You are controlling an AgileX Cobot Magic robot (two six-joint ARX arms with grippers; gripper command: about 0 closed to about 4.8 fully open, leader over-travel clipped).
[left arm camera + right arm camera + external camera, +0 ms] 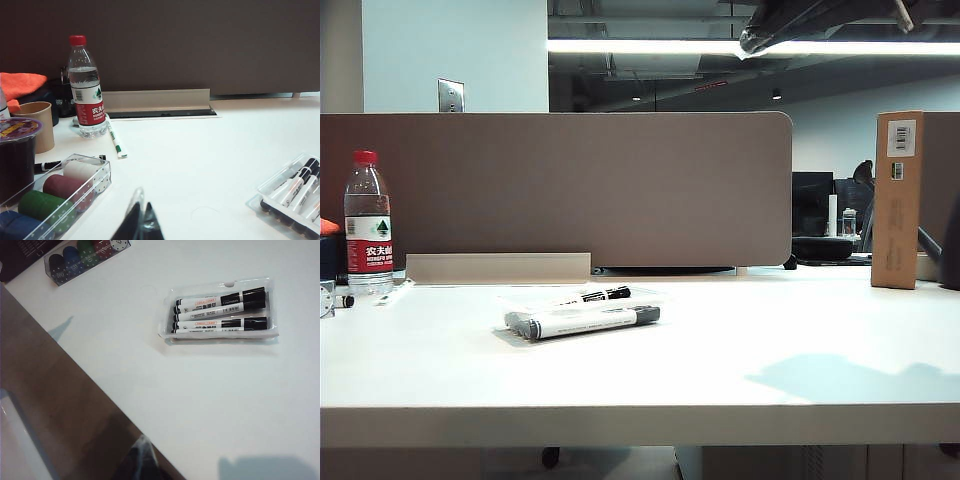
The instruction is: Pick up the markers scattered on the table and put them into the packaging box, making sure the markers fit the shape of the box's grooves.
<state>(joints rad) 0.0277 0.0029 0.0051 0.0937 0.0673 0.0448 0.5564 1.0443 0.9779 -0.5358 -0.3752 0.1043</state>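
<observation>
Desk [800,340] fills most of every view, white and wide, with a brown partition [560,185] along its far edge. The exterior view is the only one showing the tall cardboard box [898,200] with barcode labels, off around 3 o'clock from the middle of the desk, and a water bottle [367,225] at roughly 9 o'clock. From this low angle the packaging box [582,297] near the desk's middle is barely readable, with the pens [585,322] lying inside it.

The right wrist view looks down from above and makes it clear: markers [220,312] lie side by side in the clear tray, black caps all at one end. I count about four, but can't tell how well they sit in the grooves. The same view catches a clear case of coloured chips [85,255] far from the tray.

The left wrist view has that case up close, plus a paper cup [37,125], a loose black-capped marker [52,164] behind the case and a green-tipped pen [116,137] by the bottle, none of which the others show.

The left pincer [140,227] hangs well above the desk, tips together. The right pincer [141,462] is a dark blur at the frame edge, also closed with nothing in it.
</observation>
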